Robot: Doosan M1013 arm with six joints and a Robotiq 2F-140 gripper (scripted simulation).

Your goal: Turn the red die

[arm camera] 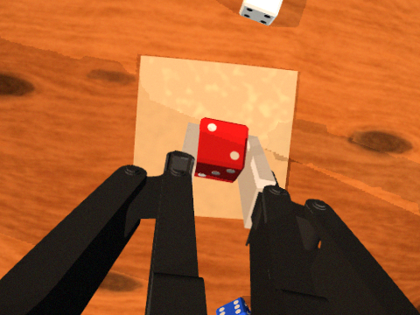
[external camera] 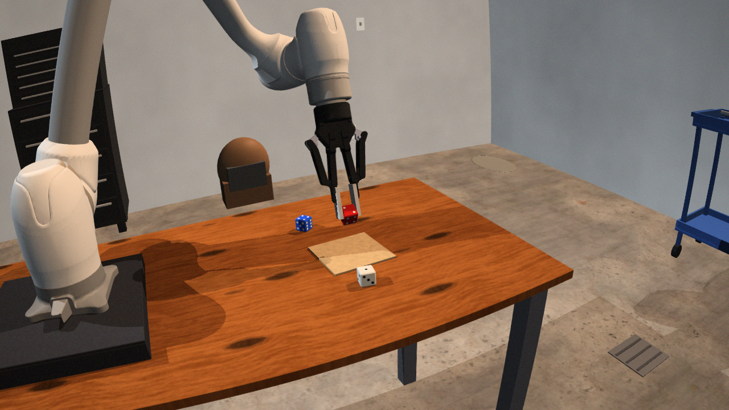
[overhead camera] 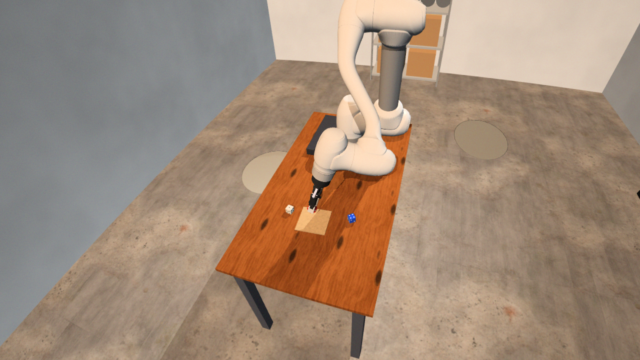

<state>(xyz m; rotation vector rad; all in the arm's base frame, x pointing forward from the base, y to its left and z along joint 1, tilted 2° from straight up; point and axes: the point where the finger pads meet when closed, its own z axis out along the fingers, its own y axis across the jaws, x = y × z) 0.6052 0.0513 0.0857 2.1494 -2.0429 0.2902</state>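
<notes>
While the gripper points almost straight down from the pale arm, its two light finger pads are closed narrowly on opposite sides of the red die, which they hold. From the side view, the die hangs clear of the wooden table, above the far edge of the tan mat and not resting on it. In the wrist view, the die appears over the mat's middle, with a two-pip face turned toward the camera and a row of three pips on the face below it. That view looks down along the black linkages of the gripper. A white die lies flat on the table just beside the mat's near edge in the side view, apart from it; the side view shows one pip on its top. A blue die lies flat on the table on the other side of the mat, well apart from it, with several white pips on each visible face. The mat lies flat on the table, half in the arm's shadow. The arm's foot stands on a dark base plate at one end of the table. A blue cart stands on the floor away from the table, near the grey wall.
</notes>
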